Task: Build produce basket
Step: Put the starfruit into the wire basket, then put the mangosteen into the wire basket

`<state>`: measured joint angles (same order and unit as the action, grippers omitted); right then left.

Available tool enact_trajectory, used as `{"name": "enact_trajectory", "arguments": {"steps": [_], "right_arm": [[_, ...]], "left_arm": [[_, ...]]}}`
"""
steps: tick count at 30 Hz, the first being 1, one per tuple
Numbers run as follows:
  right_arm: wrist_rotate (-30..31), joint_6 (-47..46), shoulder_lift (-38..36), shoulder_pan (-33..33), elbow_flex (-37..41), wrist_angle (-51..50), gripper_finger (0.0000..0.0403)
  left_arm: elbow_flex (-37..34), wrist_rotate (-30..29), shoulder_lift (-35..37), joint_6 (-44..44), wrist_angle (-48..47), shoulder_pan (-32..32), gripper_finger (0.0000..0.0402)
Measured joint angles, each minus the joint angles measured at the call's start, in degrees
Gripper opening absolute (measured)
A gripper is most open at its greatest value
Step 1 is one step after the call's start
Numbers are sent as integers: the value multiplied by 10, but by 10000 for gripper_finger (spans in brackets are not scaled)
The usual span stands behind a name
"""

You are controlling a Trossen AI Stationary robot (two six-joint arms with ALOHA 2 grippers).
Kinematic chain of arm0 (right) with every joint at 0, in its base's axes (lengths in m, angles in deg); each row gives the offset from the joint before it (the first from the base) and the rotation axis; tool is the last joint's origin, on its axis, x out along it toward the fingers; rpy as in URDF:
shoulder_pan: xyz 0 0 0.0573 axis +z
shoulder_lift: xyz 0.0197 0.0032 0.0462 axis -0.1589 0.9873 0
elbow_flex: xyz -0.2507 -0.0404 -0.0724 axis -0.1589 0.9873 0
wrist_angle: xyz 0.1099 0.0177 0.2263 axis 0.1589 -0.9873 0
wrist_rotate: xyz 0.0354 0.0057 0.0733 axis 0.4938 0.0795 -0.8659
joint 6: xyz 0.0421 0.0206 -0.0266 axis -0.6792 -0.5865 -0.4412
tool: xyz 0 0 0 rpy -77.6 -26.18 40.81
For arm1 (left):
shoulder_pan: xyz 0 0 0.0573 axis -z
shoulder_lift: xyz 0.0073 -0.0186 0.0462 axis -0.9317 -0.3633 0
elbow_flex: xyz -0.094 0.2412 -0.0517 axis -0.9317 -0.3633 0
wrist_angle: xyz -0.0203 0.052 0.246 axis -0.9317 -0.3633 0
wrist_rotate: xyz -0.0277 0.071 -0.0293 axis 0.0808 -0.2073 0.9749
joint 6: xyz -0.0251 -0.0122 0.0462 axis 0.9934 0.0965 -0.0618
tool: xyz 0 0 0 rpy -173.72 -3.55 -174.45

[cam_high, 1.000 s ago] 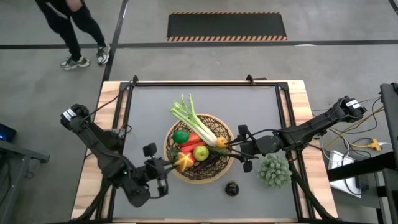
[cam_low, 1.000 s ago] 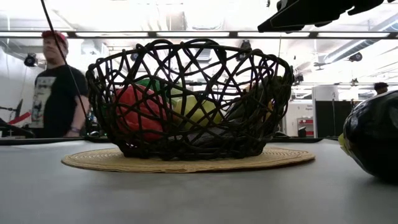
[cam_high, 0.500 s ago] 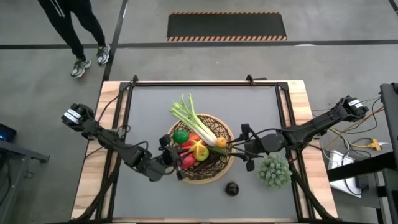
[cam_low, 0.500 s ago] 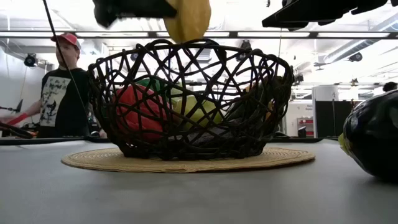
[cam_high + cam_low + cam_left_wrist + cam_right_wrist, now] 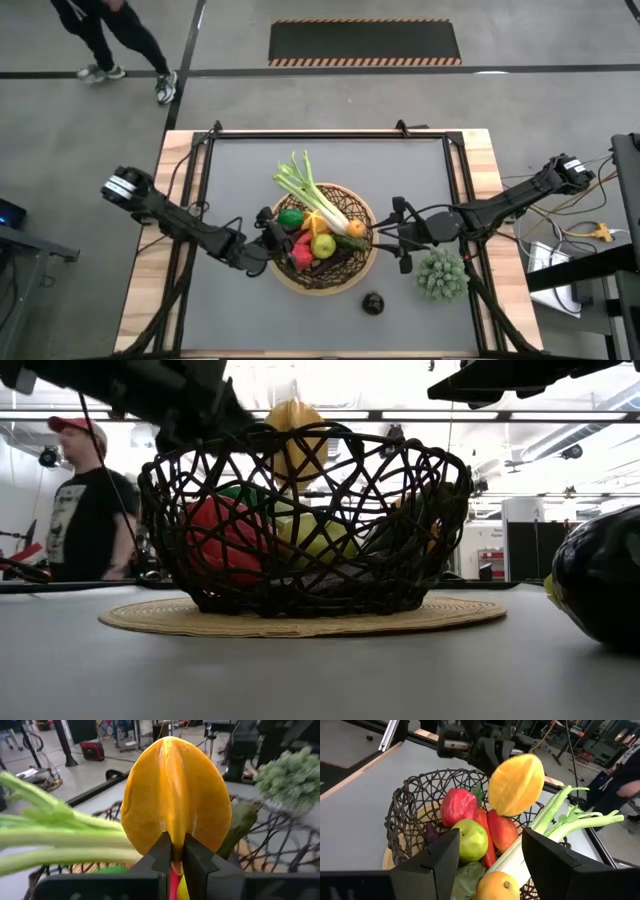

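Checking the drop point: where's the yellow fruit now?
High view: the yellow fruit hangs over the basket, pinched in the left pincer, above the leek and red peppers.

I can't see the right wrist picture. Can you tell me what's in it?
The left gripper holds a yellow ridged fruit above the wicker basket, which holds a green apple, red peppers, an orange and a leek.

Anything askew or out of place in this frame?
Mostly tidy. The leek sticks out over the basket rim, leaves hanging outside. A dark eggplant and a spiky green item sit on the table outside the basket. The left gripper holds a yellow fruit above it.
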<state>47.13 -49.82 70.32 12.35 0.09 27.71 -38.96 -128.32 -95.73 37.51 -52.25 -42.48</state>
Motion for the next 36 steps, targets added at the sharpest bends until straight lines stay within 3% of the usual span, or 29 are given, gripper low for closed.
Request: {"name": "enact_trajectory", "arguments": {"steps": [7,15,29,36], "right_arm": [[0,-1,1,0,0,2,201],[0,-7,1,0,0,0,201],[0,-10,1,0,0,-5,201],[0,-12,1,0,0,-8,201]], "left_arm": [[-4,5,-66,3,80,-3,11],[-4,1,-109,3,104,-12,13],[-4,-16,-101,5,103,-11,112],[-5,4,-86,2,101,-6,132]]}}
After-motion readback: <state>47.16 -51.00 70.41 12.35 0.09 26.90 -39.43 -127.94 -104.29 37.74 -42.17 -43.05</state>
